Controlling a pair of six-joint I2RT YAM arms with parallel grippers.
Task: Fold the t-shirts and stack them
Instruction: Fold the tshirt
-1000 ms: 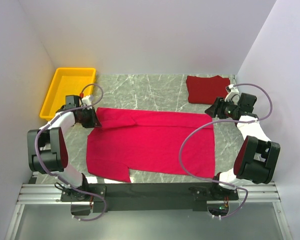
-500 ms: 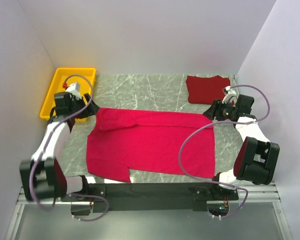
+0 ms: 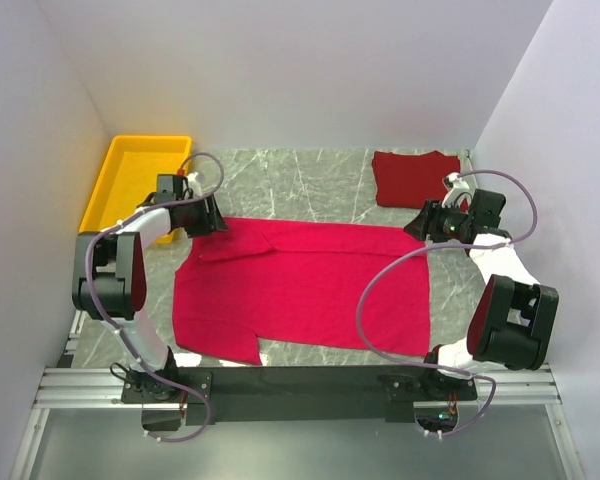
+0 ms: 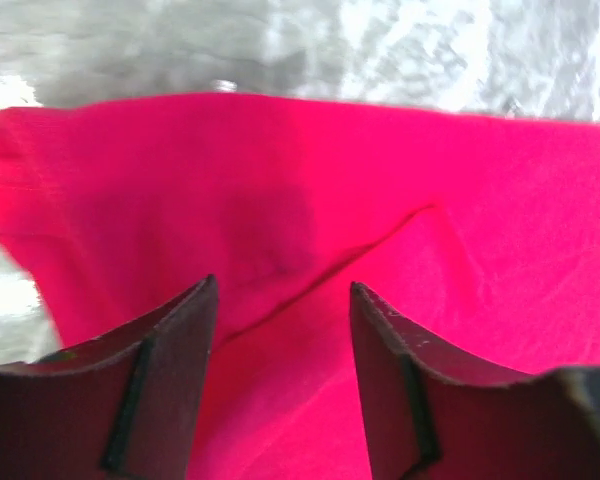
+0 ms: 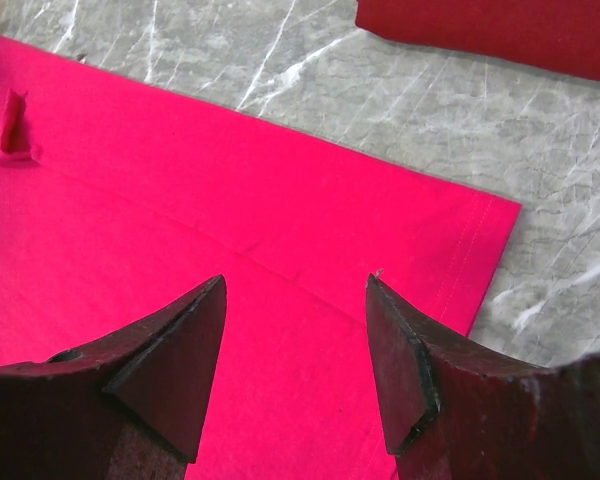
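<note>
The crimson-pink t-shirt [image 3: 300,290] lies spread across the middle of the table [image 3: 310,175]. The maroon t-shirt [image 3: 415,178] sits folded at the far right corner, apart from it. We see the left gripper [image 3: 216,222] over the pink shirt's far left corner, beside the yellow tray [image 3: 102,195], and the right gripper [image 3: 414,224] over its far right corner. Both have their jaws parted, with only cloth below them and nothing pinched. We judge the main risk to be an uneven grab: if one side closes on a single layer or misses the edge, the far edge would come up crooked and the fold would skew. The left wrist view shows a crease [image 4: 330,265] running slantwise under the jaws, which the top view barely hints at, and closing there could catch a doubled layer. The right wrist view shows the hem corner [image 5: 500,215] lying off to the right of the jaws, so a straight close might take the inside of the cloth rather than the edge. Only the top view shows the right arm's cable [image 3: 365,300] looping over the shirt's right half, which we think could drag the cloth during a lift. It alone also shows the loose flap [image 3: 230,345] at the near left.
</note>
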